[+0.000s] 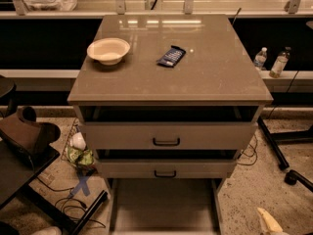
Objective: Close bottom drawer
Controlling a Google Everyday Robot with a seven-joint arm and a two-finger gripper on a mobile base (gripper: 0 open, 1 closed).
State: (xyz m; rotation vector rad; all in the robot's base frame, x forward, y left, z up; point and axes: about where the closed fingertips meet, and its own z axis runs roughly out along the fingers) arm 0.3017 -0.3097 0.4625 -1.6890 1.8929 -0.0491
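my gripper (268,223) hangs low at bottom right, apart from the cabinet (168,101). the bottom drawer (164,207) stands pulled out under two part-open drawers (205,137). a bowl (108,50) and a packet (171,56) lie apart on the tabletop (215,75).

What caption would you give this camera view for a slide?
Open bottom drawer, gripper low to the right; bowl and snack packet on the cabinet.
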